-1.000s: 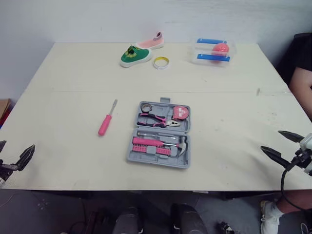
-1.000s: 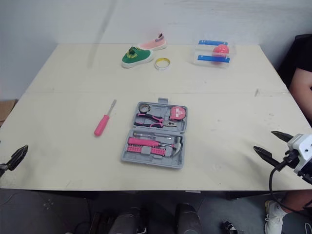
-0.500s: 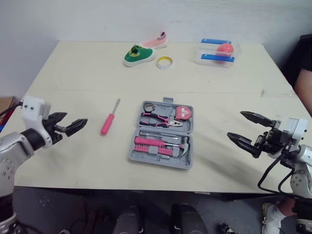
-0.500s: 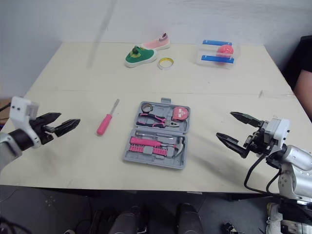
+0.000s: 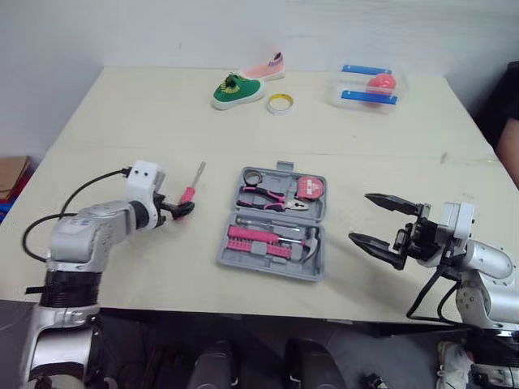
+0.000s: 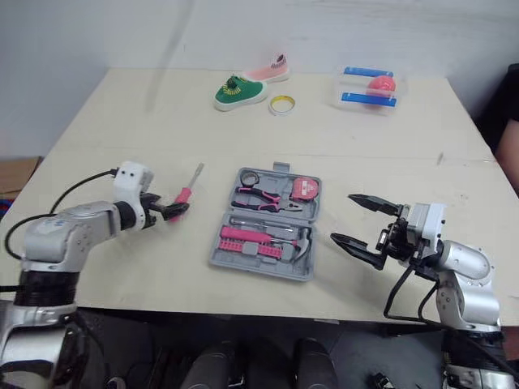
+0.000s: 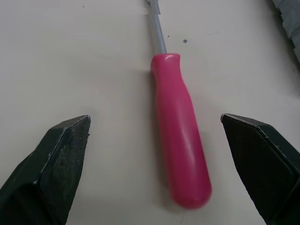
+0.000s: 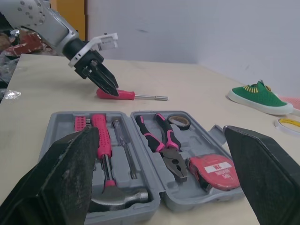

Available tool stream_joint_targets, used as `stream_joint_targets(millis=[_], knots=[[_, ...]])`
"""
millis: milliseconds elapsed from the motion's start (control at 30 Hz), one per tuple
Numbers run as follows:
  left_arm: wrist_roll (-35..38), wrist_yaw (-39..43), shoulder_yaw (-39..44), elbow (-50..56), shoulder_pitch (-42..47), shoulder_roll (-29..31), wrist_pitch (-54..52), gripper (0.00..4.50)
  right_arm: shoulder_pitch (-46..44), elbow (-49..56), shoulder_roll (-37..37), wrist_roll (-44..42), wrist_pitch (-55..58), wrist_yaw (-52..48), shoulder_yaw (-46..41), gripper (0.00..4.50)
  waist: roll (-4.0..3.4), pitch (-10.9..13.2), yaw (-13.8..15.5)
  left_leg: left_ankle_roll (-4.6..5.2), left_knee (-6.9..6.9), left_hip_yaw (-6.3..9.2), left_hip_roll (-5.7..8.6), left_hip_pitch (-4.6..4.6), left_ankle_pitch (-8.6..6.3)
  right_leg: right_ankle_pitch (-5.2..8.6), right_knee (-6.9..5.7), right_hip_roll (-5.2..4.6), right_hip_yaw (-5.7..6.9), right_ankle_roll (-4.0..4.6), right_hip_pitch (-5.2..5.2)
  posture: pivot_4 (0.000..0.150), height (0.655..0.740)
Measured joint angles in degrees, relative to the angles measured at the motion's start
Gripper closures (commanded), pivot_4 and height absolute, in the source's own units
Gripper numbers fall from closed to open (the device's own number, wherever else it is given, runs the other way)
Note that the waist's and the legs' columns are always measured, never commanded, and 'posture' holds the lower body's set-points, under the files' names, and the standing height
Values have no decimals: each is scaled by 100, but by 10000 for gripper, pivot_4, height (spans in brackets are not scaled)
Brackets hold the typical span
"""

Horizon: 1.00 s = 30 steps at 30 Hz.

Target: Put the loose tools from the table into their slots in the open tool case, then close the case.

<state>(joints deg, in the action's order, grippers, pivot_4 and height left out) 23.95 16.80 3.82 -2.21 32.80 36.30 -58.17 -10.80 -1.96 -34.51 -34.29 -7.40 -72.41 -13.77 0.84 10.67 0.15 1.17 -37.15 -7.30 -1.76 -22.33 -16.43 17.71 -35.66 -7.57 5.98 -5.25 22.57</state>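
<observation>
Barely begun, judging by the layout. Shows an open grey plastic tool case at the middle of a pale wooden table, already holding pink-handled pliers, a round pink tape measure and a steel-headed hammer. Shows one loose tool, a pink-handled screwdriver with a thin steel shaft, lying flat at nine o'clock from the case, near it but apart. Places the left gripper low over that handle, fingers spread wide to either side, not touching. Places the right gripper at three o'clock from the case, fingers apart, empty. Leaves everything to do: gripping the screwdriver, seating it in a free slot, closing the lid
</observation>
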Motion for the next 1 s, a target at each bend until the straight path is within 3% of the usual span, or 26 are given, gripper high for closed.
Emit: stream_joint_targets(millis=[67, 167, 400, 567, 733, 833, 1000], knots=[[-161, 31, -156, -119, 36, -24, 82, 0, -12, 0, 1, 0, -9, -38, 4, 935, 1, 0, -3, 1, 1, -1, 0, 0, 0, 0, 1, 0, 1, 0, 0, 1500, 7400], [-365, 65, -254, -296, 112, -80, 260, 8260, -12, -11, 16, 10, -16, -53, 5, 0, 1, 0, -13, 0, 0, -3, -1, 4, 1, 0, -4, 2, 5, 0, -1, 1500, 7400], [-518, 222, -136, -284, 9, -110, 300, 39492, 39, -10, 95, 82, -69, -56, 12, 0, 1, 0, -11, 2, -4, -2, 1, 6, 2, 0, -10, -4, 2, 0, -2, 1500, 7400], [-481, 759, 54, -424, -103, 90, 873, 39504, 116, -9, 72, 117, -127, -54, -3, 0, 9, 5, -15, 1, -4, -2, -2, 3, 2, 0, -10, -2, 3, 0, 2, 1500, 7400], [-398, 2289, 409, -241, -191, 1007, 2399, 39505, 234, -42, -118, 159, -209, -64, -65, 0, 24, 14, -40, -4, 4, -12, -4, -1, 1, 0, -4, -1, 6, 0, 11, 1500, 7400], [-379, 3705, 118, 382, -290, 1764, 3003, 39505, 338, -204, -292, 209, -409, -162, -228, 0, 24, 14, -11, 1, 4, -15, 0, -2, -4, 0, 4, -5, 7, 0, 9, 1500, 7400], [-158, 4682, -498, 1344, -230, 1736, 3169, 39505, 661, -440, -341, 277, -650, -257, -343, 0, 22, 15, 49, 7, -2, -10, 1, 0, -7, 0, 6, -6, -6, 0, -2, 1500, 7400]])
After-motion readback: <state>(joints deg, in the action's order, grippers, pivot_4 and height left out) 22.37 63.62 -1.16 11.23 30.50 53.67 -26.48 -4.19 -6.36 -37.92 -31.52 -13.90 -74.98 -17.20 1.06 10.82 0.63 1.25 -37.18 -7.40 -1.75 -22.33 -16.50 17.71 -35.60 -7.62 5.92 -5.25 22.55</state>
